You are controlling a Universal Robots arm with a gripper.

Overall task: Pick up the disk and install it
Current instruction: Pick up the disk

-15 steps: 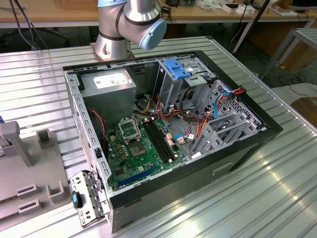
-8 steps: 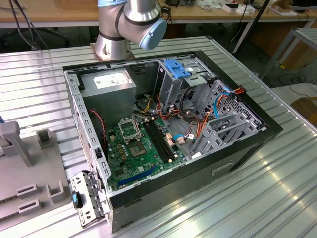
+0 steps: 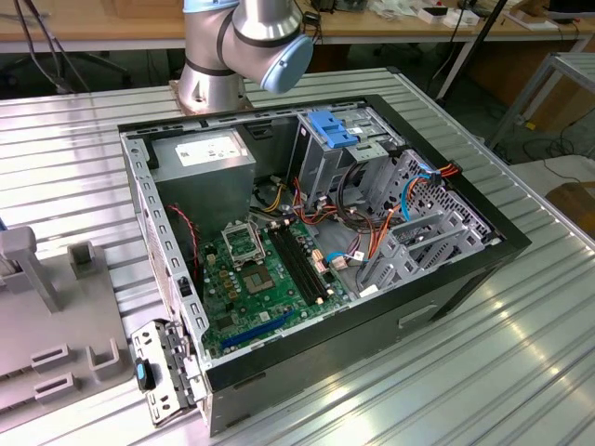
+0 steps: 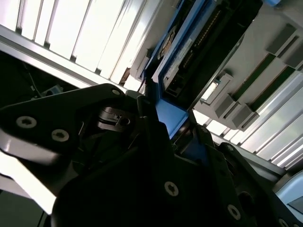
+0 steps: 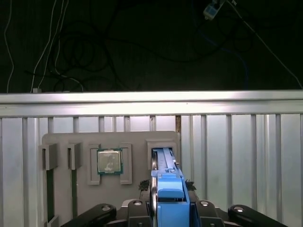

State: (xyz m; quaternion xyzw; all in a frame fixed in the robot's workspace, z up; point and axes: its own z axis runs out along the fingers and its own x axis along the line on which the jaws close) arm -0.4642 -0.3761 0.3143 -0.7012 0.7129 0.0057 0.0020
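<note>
The disk (image 5: 169, 191) stands on edge in a slot of the grey holder tray (image 5: 85, 198), its blue side rail facing the camera. My gripper (image 5: 170, 210) sits over its upper end with dark fingers pressed against both sides of the blue rail, shut on it. In the second wrist view the disk (image 4: 182, 54) shows its grey body and connector edge, with the blue rail running into the gripper (image 4: 165, 120). The open computer case (image 3: 465, 269) lies on the metal table in the exterior view.
A processor chip (image 5: 109, 161) lies in a tray pocket beside the disk's slot, with two narrow slots further along. Inside the case are a blue-topped drive cage (image 3: 330, 125), a grey power supply (image 3: 209, 153), the motherboard (image 3: 260, 269) and loose cables. The arm's base (image 3: 232, 56) stands behind the case.
</note>
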